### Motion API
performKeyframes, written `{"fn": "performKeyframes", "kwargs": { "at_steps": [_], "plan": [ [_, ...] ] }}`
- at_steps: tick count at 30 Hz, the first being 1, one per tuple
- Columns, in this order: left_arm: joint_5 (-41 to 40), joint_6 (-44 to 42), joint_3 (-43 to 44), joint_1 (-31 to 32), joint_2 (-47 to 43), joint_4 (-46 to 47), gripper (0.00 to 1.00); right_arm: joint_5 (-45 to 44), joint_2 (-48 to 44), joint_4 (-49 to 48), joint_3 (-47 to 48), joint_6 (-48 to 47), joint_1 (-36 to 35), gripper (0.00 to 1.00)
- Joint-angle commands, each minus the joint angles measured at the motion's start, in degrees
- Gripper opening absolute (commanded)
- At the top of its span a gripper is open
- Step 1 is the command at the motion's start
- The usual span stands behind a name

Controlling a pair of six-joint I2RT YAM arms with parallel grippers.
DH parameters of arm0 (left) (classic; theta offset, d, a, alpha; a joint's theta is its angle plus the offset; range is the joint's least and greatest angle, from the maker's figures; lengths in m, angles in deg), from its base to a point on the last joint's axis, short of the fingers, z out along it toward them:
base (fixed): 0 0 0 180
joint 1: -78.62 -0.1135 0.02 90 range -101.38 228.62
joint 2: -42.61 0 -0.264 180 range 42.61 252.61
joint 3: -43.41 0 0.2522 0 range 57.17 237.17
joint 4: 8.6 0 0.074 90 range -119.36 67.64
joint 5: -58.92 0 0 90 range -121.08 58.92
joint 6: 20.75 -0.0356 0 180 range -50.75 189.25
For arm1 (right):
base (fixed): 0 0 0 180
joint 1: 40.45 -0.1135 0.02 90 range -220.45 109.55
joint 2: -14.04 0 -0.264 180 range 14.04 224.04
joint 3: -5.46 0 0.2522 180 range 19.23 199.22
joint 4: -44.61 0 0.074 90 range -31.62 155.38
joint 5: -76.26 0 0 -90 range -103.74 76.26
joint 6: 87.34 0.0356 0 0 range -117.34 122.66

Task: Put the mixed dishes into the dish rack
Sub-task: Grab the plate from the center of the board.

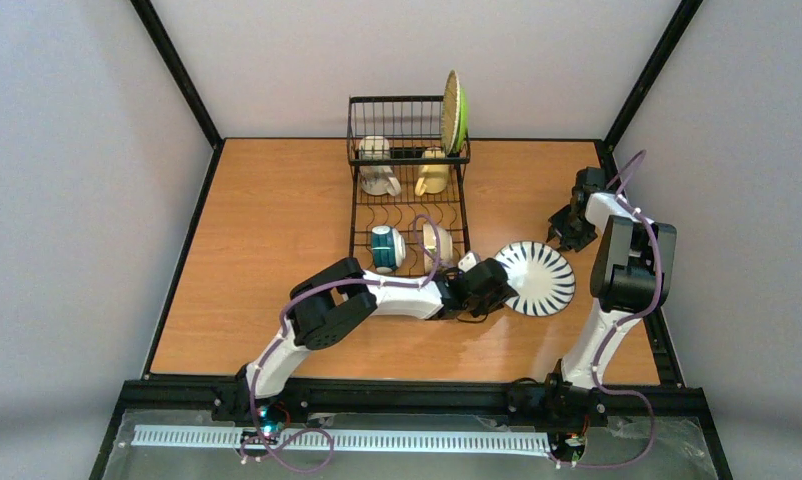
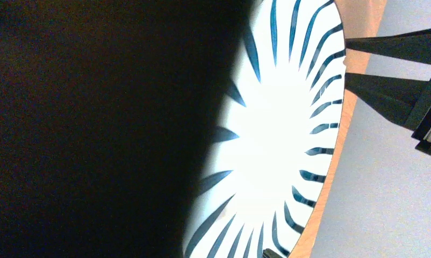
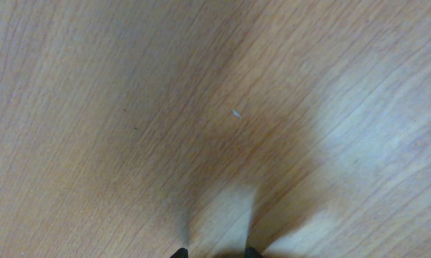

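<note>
Dish rack [image 1: 408, 159] sits on grey-walled wooden table [image 1: 267, 260]; left hand [image 1: 504, 283] grips white plate [image 1: 542, 280].

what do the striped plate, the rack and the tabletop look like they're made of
Striped plate: likely glazed ceramic, glossy white with painted dark stripes.
Rack: thin black coated metal wire, by its open grid.
Tabletop: wood-grain laminate probably, matte, even printed-looking grain.

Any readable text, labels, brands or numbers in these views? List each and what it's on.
None: no readable text in any view.
white plate: only dark radial stripes, no lettering.
white mug, cream-yellow mug: no print visible.
white bowl: any marking is too small to read.
</note>
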Motion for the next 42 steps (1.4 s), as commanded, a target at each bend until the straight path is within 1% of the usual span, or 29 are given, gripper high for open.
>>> {"fn": "performKeyframes", "kwargs": {
  "at_steps": [1,11,15,27,31,39,42],
  "plan": [
    [-0.24,-0.16,2.47,0.55,3.1,-2.14,1.0,4.12,-0.32,1.69,-1.56,-0.68,0.16,0.62],
    [0.82,-0.34,2.07,0.45,4.19,-1.49,1.0,8.55,-3.07,4.82,-4.11,-3.64,0.51,0.62],
    [-0.03,-0.38,1.73,0.56,4.11,-1.34,1.0,10.18,-3.87,6.16,-5.56,-4.83,0.51,0.62],
    [-2.25,-6.1,2.58,0.46,2.62,-2.61,1.0,11.1,-5.92,9.09,-7.15,-7.66,0.51,0.62],
    [-2.54,-7.36,2.03,0.45,1.79,-2.56,0.95,11.74,-7.16,9.75,-7.89,-8.03,0.52,0.62],
    [-0.89,-9.35,1.15,0.54,0.53,-1.76,0.82,12.83,-10.11,10.47,-11.33,-8.46,0.42,0.62],
    [-1.29,-9.76,-0.53,0.61,-0.85,-0.04,0.72,12.61,-11.06,10.81,-12.32,-8.63,0.42,0.62]
  ]
}}
